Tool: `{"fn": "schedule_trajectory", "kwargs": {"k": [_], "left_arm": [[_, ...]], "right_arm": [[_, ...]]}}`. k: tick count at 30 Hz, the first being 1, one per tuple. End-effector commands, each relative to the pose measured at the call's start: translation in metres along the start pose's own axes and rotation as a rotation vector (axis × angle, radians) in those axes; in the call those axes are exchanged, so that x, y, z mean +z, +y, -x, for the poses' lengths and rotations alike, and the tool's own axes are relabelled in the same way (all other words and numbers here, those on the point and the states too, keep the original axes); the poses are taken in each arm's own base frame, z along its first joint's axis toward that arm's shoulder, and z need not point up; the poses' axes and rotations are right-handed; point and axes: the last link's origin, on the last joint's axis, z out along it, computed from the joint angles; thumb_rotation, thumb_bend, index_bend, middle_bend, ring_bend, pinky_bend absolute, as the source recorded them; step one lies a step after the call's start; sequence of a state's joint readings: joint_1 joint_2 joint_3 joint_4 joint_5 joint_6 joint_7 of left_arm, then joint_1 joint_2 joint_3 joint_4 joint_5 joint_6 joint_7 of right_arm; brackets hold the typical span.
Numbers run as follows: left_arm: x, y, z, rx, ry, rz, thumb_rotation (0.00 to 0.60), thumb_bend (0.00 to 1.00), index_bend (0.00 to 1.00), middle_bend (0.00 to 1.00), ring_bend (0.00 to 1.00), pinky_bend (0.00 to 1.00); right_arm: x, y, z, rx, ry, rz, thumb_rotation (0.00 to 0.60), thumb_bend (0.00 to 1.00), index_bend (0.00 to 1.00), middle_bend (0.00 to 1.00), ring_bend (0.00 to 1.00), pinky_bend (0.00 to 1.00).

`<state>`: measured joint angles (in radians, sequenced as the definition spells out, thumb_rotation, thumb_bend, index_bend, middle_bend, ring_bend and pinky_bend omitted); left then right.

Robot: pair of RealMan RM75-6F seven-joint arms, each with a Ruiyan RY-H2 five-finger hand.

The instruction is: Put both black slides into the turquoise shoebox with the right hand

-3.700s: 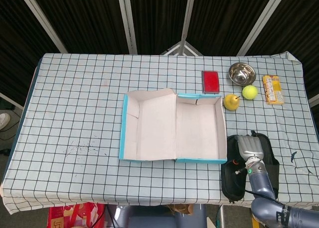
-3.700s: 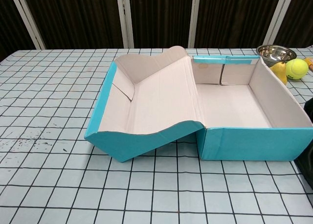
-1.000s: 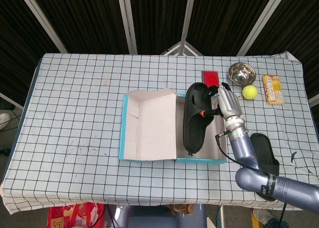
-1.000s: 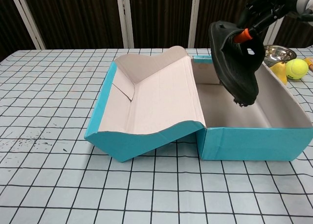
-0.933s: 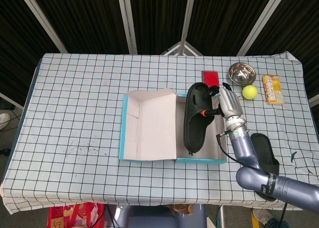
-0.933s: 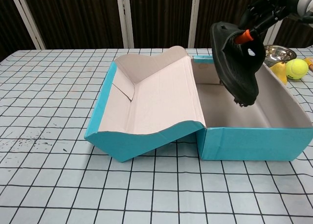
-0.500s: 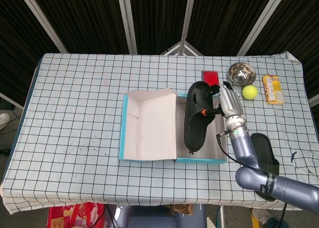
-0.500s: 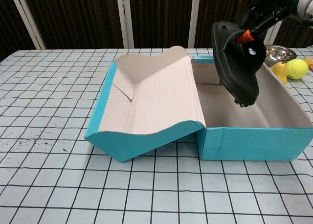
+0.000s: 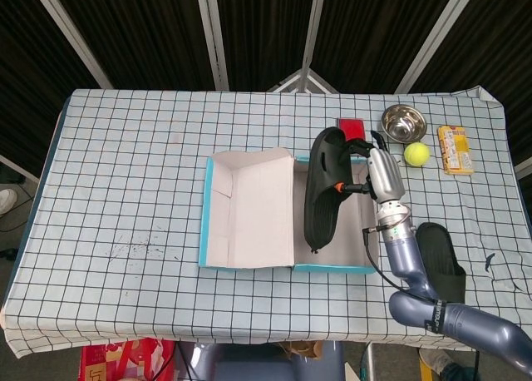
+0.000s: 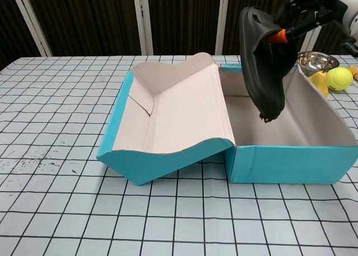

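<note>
We're counting two slides here: one (image 9: 323, 190) hanging in the air over the box (image 9: 331, 269), the other (image 9: 441, 261) lying flat on the table (image 9: 125, 165) just right of the box, partly covered by our right arm. There's one box, lid flopped open to its left. Off to the back right we're seeing one red case (image 9: 350, 126), one steel bowl (image 9: 403, 122), one tennis ball (image 9: 416, 153), and one yellow packet (image 9: 455, 149). In the chest view a yellow fruit (image 10: 319, 80) is peeking out behind the box's far wall, mostly hidden; in the head view our hand is covering it.

Our right hand (image 9: 378, 171) is the only one showing; the left isn't turning up in either view. In the chest view the hand (image 10: 310, 7) is getting cut off by the top-right corner, so we're only catching part of it. Its fingers are curling around the strap end of the raised slide (image 10: 264, 60), gripping it so it's dangling nearly upright, heel pointing down into the open box without touching the floor or walls. An orange bit near the grip is too small for us to make out.
</note>
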<state>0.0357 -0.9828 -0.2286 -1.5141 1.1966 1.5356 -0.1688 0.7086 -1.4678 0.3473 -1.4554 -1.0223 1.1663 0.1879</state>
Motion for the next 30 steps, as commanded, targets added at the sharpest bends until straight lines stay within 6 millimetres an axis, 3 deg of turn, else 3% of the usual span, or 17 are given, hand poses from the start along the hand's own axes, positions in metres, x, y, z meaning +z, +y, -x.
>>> {"fn": "schedule_trajectory", "kwargs": {"k": [1, 12, 30], "left_arm": [[0.0, 0.001, 0.0, 0.001, -0.001, 0.001, 0.6, 0.81, 0.22, 0.1, 0.06, 0.14], [0.0, 0.002, 0.001, 0.004, -0.005, 0.003, 0.6, 0.81, 0.22, 0.1, 0.06, 0.14], [0.0, 0.001, 0.0, 0.004, -0.003, 0.0, 0.6, 0.81, 0.22, 0.1, 0.06, 0.14]], "right_arm": [[-0.009, 0.006, 0.003, 0.007, 0.003, -0.014, 0.6, 0.47, 0.58, 0.68, 0.36, 0.0], [-0.016, 0.013, 0.002, -0.033, -0.008, -0.038, 0.6, 0.46, 0.59, 0.68, 0.36, 0.0], [-0.016, 0.03, 0.021, -0.062, -0.034, 0.001, 0.6, 0.46, 0.59, 0.68, 0.36, 0.0]]}}
